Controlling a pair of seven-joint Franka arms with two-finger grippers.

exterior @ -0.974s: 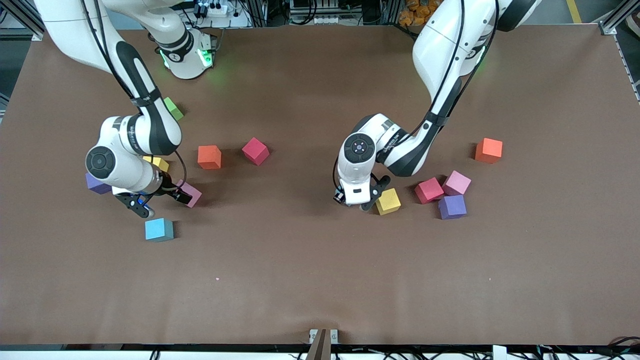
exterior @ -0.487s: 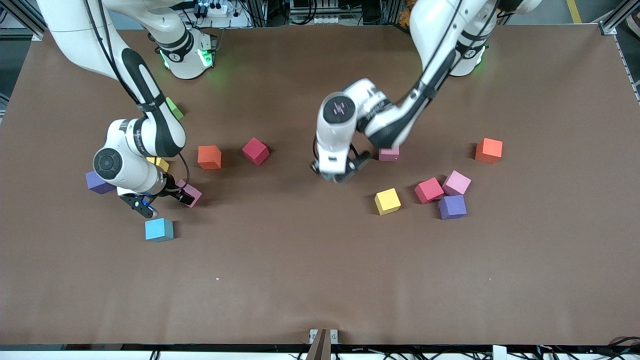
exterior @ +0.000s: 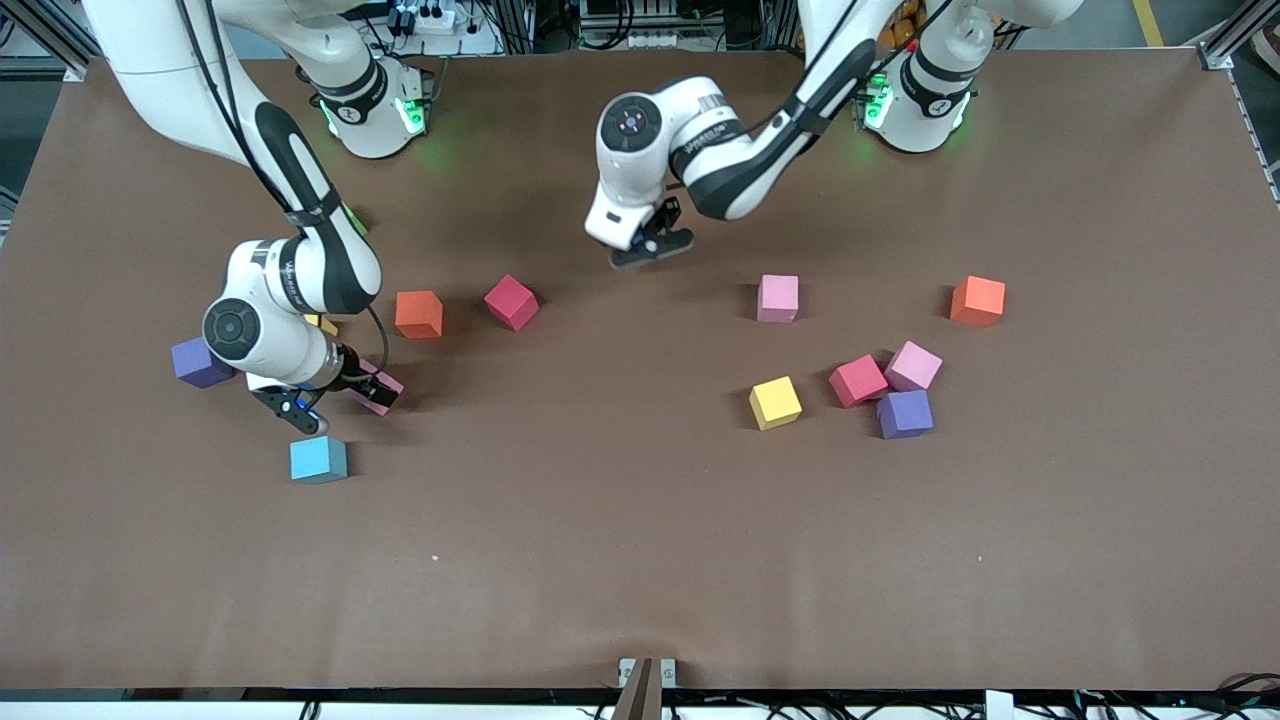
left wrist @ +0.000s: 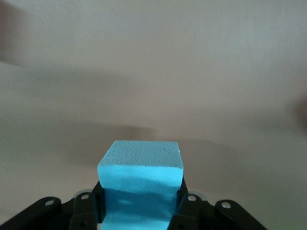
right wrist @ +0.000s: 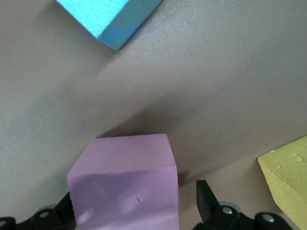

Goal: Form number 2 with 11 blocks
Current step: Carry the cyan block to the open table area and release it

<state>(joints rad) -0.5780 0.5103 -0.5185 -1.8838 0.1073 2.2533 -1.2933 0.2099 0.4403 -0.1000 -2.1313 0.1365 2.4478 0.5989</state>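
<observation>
brown table (exterior: 640, 560); blue block (left wrist: 140, 182) in left gripper (left wrist: 141, 211).

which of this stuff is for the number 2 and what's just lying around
job:
small matte blue cube in the shut left pincer over the table
pink cube inside the open right pincer
loose cubes: blue, pink, red, yellow, orange, purple

lying about:
green cube, half hidden under the right arm
</observation>
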